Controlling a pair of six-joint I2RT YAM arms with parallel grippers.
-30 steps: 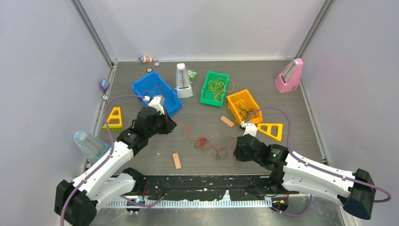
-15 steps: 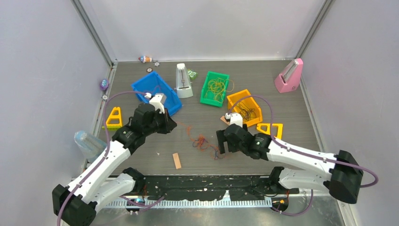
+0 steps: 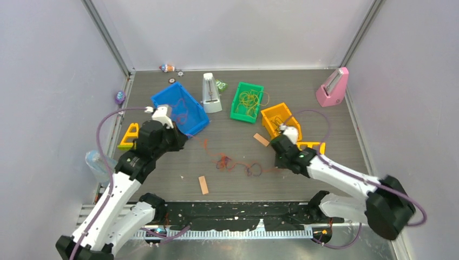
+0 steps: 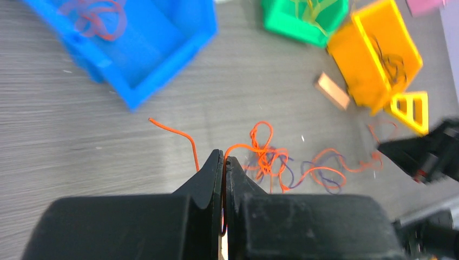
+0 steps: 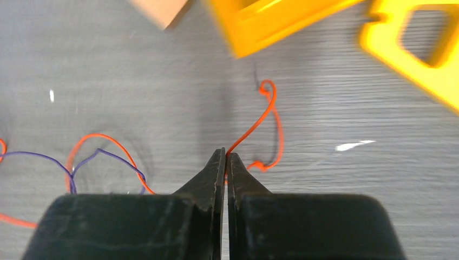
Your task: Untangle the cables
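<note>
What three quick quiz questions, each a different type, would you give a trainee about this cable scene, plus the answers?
1. True or false: the left hand is shut on an orange strand of the cables.
2. Multiple choice: what colour are the strands lying in the green bin? A yellow; B red; C dark purple.
3. Fill in: the right hand pinches a strand coloured ____.

Key: 1 true; 2 A; 3 orange.
</note>
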